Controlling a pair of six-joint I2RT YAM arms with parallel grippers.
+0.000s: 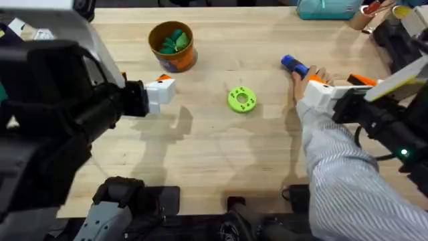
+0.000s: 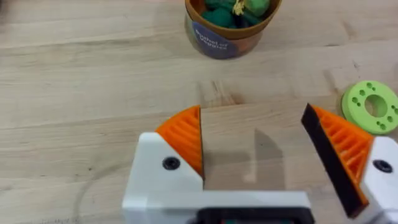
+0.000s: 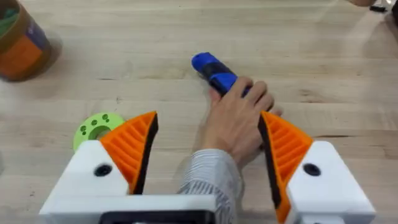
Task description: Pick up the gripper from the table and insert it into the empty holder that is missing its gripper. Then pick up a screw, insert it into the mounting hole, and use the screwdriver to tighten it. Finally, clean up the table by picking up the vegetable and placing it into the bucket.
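Note:
The blue screwdriver (image 1: 293,64) (image 3: 213,70) lies at the table's right, and a person's hand (image 1: 307,77) (image 3: 236,117) rests on its near end. My right gripper (image 1: 338,88) (image 3: 208,149) hovers open just behind that hand, with the striped sleeve passing between its orange pads. My left gripper (image 1: 162,88) (image 2: 255,149) is open over bare wood, short of the orange bucket (image 1: 172,45) (image 2: 229,31) (image 3: 22,43). Inside the bucket lie green pieces and a small yellow bit (image 2: 239,6), possibly the vegetable. I cannot pick out the holder, the loose gripper or a screw.
A round green disc with holes (image 1: 241,99) (image 2: 371,106) (image 3: 96,127) lies mid-table between the grippers. A teal box (image 1: 328,8) and assorted clutter (image 1: 374,13) sit along the back right edge. The person's sleeve (image 1: 341,181) crosses the front right.

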